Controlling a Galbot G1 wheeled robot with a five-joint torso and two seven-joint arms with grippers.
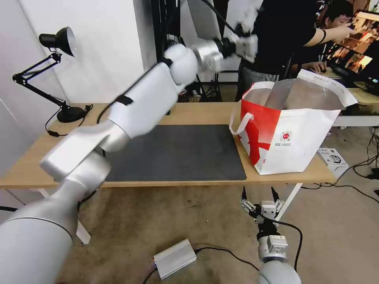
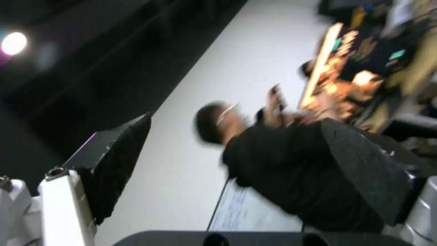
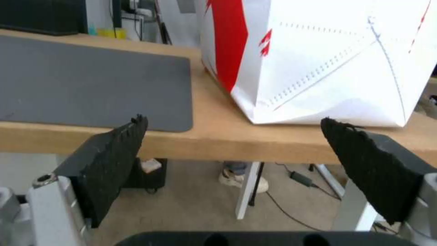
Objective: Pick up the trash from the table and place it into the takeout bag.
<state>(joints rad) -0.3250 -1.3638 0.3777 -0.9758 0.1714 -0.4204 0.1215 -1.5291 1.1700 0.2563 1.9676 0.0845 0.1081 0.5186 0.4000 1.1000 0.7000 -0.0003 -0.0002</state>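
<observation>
Presently, left pincer [image 2: 237, 150] raised beyond takeout bag [image 1: 292, 130], fingers apart, empty; right pincer [image 1: 259, 194] open below surface [image 1: 197, 114]. Withdraw without snagging the rim.

The boxy white-and-red takeout bag [image 1: 290, 126] stands open on the light-wood surface [image 1: 197, 112], beside the dark grey rectangular mat [image 1: 177, 152]. The right claw [image 1: 260, 195] hangs spread below the surface's front edge.

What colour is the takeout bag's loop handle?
White loop handle, clearest in the head view.
</observation>
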